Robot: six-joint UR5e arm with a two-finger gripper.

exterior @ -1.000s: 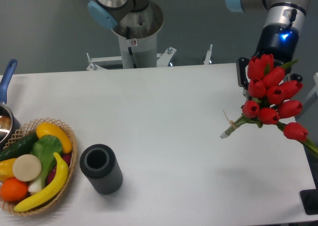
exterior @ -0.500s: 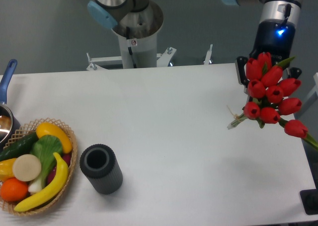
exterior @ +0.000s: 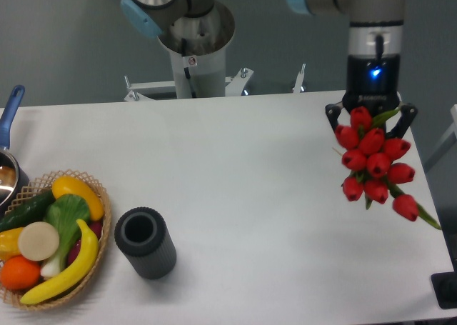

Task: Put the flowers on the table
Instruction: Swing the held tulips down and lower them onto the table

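Observation:
The flowers (exterior: pixel 373 162), a bunch of red tulips with green stems, hang in the air above the right side of the white table (exterior: pixel 250 189). The blooms point toward the camera and hide most of the stems. My gripper (exterior: pixel 370 116) sits right behind the bunch, its dark fingers showing on either side of the top tulips, shut on the flowers. The grip point itself is hidden by the blooms.
A dark ribbed cylinder vase (exterior: pixel 145 242) stands on the table at front left. A wicker basket (exterior: pixel 50 248) of fruit and vegetables stands at the left edge, with a blue-handled pot (exterior: pixel 7 157) behind it. The arm's base (exterior: pixel 194 36) stands behind the table.
The gripper has turned and shifted slightly left with the flowers. The stems, which pointed left, now swing behind the blooms, and the bunch hangs more downward.

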